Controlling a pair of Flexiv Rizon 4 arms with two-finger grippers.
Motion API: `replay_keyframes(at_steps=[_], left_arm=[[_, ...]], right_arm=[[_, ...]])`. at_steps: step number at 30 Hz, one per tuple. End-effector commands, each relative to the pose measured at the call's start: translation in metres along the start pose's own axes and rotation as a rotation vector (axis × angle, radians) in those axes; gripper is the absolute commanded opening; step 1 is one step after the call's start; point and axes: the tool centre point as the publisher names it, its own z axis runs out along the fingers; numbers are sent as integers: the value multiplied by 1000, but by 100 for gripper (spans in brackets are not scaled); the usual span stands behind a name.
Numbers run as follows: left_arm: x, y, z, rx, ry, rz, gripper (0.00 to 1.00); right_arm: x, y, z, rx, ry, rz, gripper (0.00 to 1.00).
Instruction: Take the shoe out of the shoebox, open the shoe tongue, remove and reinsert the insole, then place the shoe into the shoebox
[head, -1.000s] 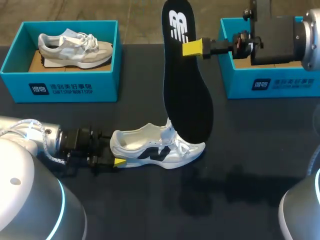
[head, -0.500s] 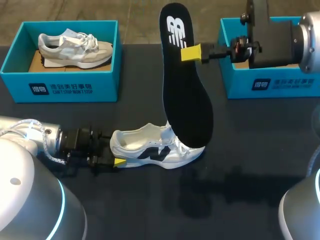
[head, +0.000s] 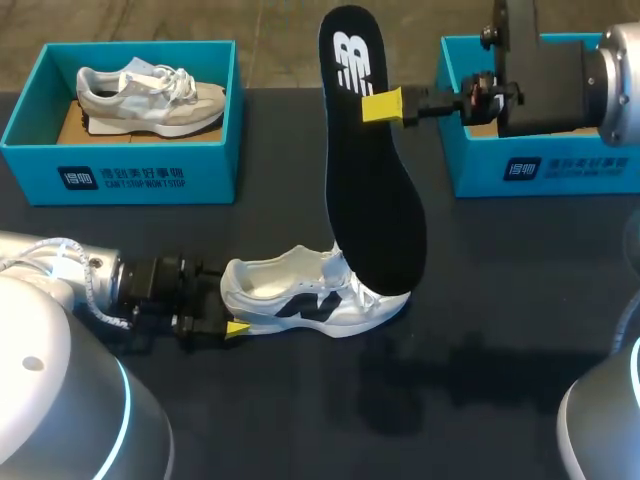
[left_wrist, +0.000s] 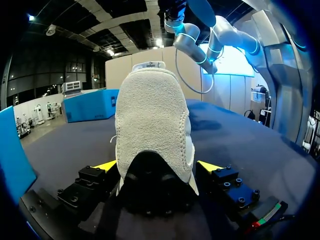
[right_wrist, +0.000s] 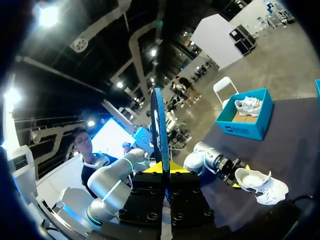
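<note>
A white shoe with black side marks lies on the black table, toe pointing right. My left gripper is at its heel, open: in the left wrist view the heel sits between the yellow fingertips, which stand a little off it. My right gripper is shut on the edge of the black insole. It holds the insole upright, with the lower end in the air well above the shoe. In the right wrist view the insole rises edge-on from the right gripper, and the shoe lies beyond.
A blue shoebox at the back left holds a grey shoe. A second blue shoebox stands at the back right, partly hidden by my right arm. Bare black table lies in front of the white shoe.
My left gripper's fingers have spread wider off the heel. The right gripper and the insole shifted slightly left a second ago and have held still since.
</note>
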Motion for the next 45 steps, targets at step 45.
replay_keyframes(at_steps=[45], left_arm=[[-4, -56, -63, -640, 104, -164, 100]], right_arm=[[-1, 3, 5, 3, 0, 2, 0]])
